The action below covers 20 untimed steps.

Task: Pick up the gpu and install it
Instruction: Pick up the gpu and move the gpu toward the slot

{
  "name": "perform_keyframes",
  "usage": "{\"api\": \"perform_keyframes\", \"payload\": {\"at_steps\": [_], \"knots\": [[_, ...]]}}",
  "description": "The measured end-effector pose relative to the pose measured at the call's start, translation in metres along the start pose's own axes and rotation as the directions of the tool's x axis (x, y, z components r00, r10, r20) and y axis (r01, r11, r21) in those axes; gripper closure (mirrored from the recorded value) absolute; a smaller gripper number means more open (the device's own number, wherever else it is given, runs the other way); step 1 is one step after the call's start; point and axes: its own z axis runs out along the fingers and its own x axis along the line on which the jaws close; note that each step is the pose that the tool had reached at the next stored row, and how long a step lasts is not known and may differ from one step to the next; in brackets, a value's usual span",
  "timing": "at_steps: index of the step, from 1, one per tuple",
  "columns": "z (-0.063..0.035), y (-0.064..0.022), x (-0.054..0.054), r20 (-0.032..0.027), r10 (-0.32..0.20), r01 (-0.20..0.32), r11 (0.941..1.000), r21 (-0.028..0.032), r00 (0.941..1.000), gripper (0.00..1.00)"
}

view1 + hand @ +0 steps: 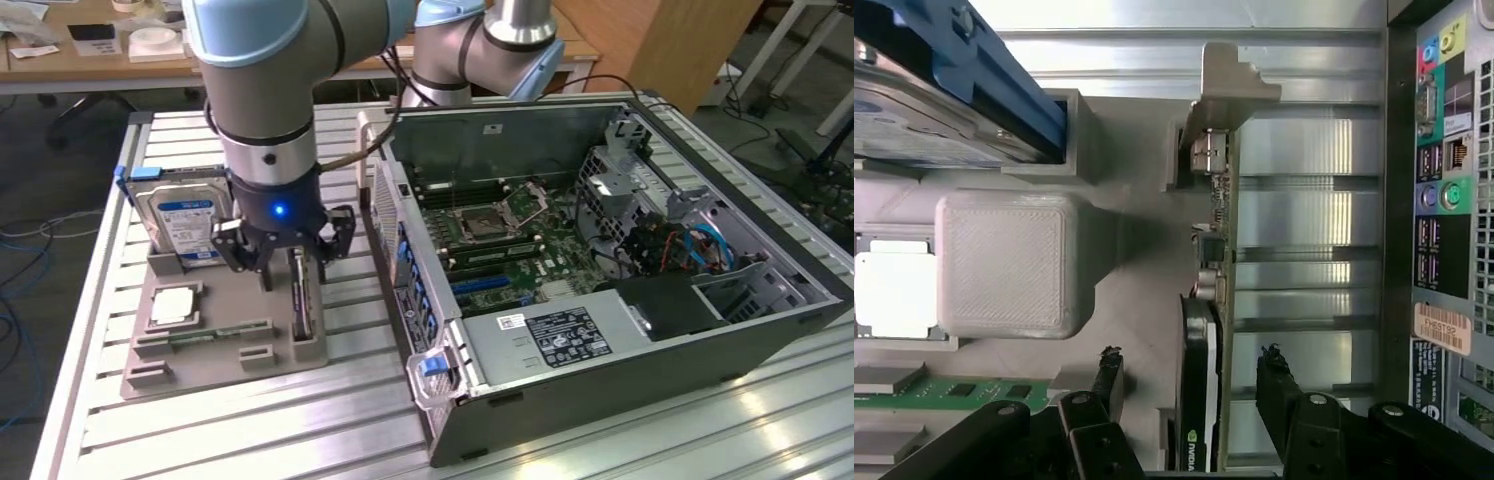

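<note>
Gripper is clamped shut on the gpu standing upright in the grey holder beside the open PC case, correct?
Not shut: the gripper is open, its jaws standing either side of the gpu with gaps, as the wrist view shows. The rest holds.

Desk (pixel 267 420): slatted aluminium, reflective.
Rear desk (pixel 54 68): wood, beyond far edge.
Cabinet (pixel 667 40): wood, beyond far corner.
Floor (pixel 54 180): grey; cables (pixel 30 240) alongside.

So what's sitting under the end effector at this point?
The end effector is open astride the graphics card, which stands on edge in the grey holder; its fingers are not touching it. The card's lower edge is sunk in the holder's slot, hidden.
</note>
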Motion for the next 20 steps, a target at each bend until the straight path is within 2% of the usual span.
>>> {"api": "perform_keyframes", "payload": {"at_steps": [12,20], "knots": [[0.0213,0.0017,-0.002,0.0012,0.032,-0.032,0.9995,0.0,0.9995,0.35],[0.0215,0.0018,-0.002,0.0011,0.033,-0.033,0.9995,0.0011,0.9995,0.35]]}}
